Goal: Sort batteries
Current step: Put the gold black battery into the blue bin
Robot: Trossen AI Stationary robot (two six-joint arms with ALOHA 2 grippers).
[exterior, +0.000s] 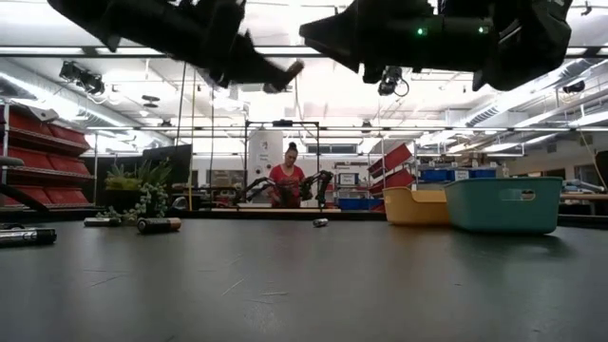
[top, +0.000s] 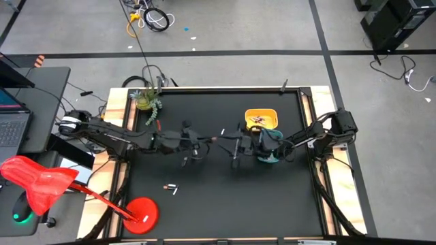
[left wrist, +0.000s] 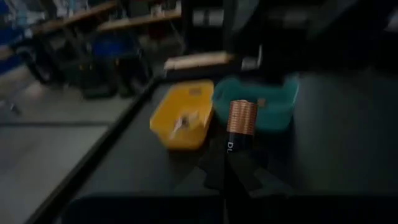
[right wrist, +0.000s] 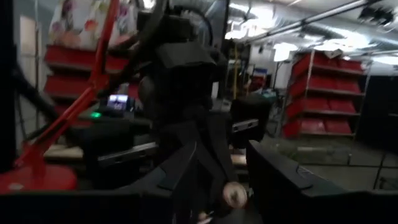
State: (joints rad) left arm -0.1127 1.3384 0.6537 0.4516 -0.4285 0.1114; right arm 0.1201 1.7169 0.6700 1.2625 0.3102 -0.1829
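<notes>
Left pincer (left wrist: 239, 171) clamps dark cylindrical battery (left wrist: 239, 127), ribbed copper end; right pincer (right wrist: 239, 180) wide apart.

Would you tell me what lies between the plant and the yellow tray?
Black tabletop, in the high view: the two grippers and a small white object are between the plant and the yellow tray.

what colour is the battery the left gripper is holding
Dark body with a copper end; the battery in the left gripper shows best in the left wrist view.

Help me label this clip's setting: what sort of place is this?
Probably a robotics lab or workshop: red storage bins on shelving, floor cables, and a person at another robot-arm bench beyond the table.
</notes>
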